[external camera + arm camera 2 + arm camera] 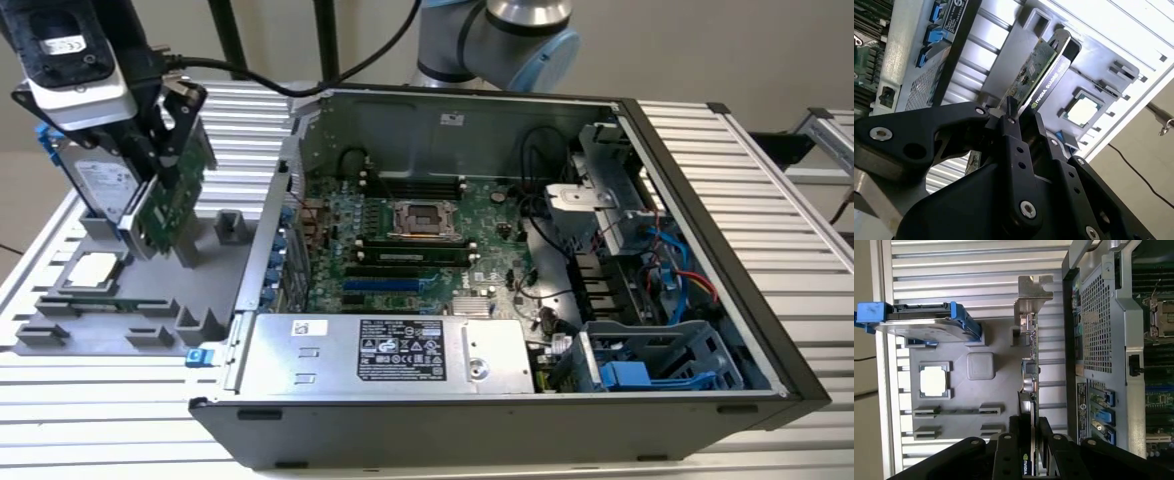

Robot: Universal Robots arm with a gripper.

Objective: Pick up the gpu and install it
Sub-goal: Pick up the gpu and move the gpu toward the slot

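The gpu (pixel 178 195) is a green card held on edge above the grey holder tray (pixel 160 300), at the exterior view's left, outside the computer case. My gripper (pixel 163 135) holds its upper edge. In both wrist views the black fingers (pixel 1014 440) press the card from both sides, so the gripper (pixel 1029 432) is shut on the gpu (pixel 1030 365). The silver end bracket (pixel 1031 290) points away from the fingers. In the second wrist view the gpu (pixel 1041 65) runs out from between the fingers (pixel 1013 135). The card is lifted out of its slot.
A silver hard drive in a blue frame (pixel 100 185) stands just beside the gpu on the tray. A square processor chip (pixel 91 270) lies nearer the front. The open computer case (pixel 467 425) with its motherboard (pixel 441 250) sits to the exterior view's right.
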